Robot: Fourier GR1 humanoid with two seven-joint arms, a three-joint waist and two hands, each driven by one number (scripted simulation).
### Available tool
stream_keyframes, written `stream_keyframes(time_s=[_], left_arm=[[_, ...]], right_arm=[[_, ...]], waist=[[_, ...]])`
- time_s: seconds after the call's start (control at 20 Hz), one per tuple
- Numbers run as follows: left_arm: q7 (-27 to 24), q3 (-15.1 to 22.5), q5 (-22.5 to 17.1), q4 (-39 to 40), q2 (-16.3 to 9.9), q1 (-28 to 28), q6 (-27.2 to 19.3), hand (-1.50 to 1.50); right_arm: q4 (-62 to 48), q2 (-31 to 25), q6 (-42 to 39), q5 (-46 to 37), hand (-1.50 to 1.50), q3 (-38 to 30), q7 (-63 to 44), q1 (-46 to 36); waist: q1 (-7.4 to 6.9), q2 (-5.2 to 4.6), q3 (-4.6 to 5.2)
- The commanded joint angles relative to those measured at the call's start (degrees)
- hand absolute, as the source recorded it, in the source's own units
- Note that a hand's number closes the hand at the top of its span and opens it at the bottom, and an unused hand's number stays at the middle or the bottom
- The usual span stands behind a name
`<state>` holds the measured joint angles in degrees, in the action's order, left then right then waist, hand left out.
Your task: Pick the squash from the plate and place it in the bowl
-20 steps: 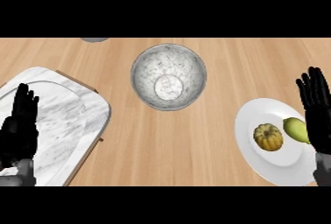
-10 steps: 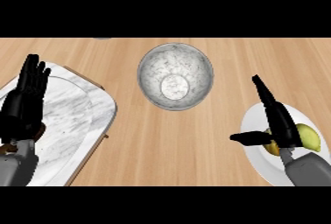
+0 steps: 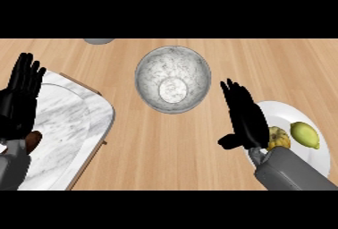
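**Squash on the plate, right hand open over it**

Pale wooden counter (image 3: 165,152), seen from steeply above, grain running front to back.

Nearest, at the lower right: grey right forearm (image 3: 290,172) rising from the edge, ending in the black right hand (image 3: 244,118). Fingers straight and together, thumb stuck out to the left, nothing held. Partly covers the left rim of the round white plate (image 3: 290,112).

On that plate: small ribbed orange-yellow squash (image 3: 278,137), half hidden behind the hand at the plate's left side. Just beside it to the right, apparently not touching: smooth yellow-green lemon-shaped fruit (image 3: 306,135).

Handling, as a guess: light, stiff and hard-skinned, not fragile, likely somewhat slick and prone to roll on the glazed plate. Best taken across its widest part, fingers on one flank and thumb on the other, ribs giving some purchase. Close neighbour fruit leaves little room on the right flank; better to come from above or from the left so as not to knock it off.

At the lower left: black left hand (image 3: 20,100), open, fingers up, resting over the white marble tray with wooden edge (image 3: 73,129). Small brown thing (image 3: 33,138) beside that hand, unclear.

Farther off, centre: round grey speckled stone-like bowl (image 3: 173,85), open and holding nothing, well apart from the plate. Bare counter between plate and bowl, only the bowl's rim to clear.

Farthest, at the top edge: part of a grey round object (image 3: 99,40), out of the way.
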<state>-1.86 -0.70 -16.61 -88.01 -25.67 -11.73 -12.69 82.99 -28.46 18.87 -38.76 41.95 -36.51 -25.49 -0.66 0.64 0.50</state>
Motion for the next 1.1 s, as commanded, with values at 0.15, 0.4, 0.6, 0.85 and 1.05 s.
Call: stream_keyframes(time_s=[0.15,0.4,0.6,0.85,1.05], left_arm=[[-0.9,-1.4,-0.7,1.5,-0.6,-0.3,1.3,0.00],[-0.5,-2.8,-1.2,3.5,-1.6,-2.4,1.9,0.00],[-0.8,-1.3,-0.2,3.2,-0.4,-1.1,1.7,0.00],[-1.3,-1.9,-0.2,2.9,-0.1,-0.7,1.5,0.00],[-1.6,-3.4,-1.2,4.6,-0.9,-1.6,2.9,0.00]], right_arm=[[4.9,4.7,-25.7,-4.4,-1.50,2.9,-27.5,-11.4],[4.0,7.8,-43.3,5.5,-1.50,0.9,-36.4,-14.3],[2.2,8.5,-51.1,11.8,-1.50,0.2,-39.4,-14.4],[0.8,7.4,-54.5,16.6,-1.50,-2.4,-42.6,-15.3],[-0.1,5.1,-55.2,17.0,-1.50,-2.8,-42.8,-15.5]], waist=[[0.72,0.28,-0.05],[1.43,-0.17,-0.13],[1.58,-0.01,-0.13],[1.71,0.09,-0.24],[1.81,-0.10,-0.29]])
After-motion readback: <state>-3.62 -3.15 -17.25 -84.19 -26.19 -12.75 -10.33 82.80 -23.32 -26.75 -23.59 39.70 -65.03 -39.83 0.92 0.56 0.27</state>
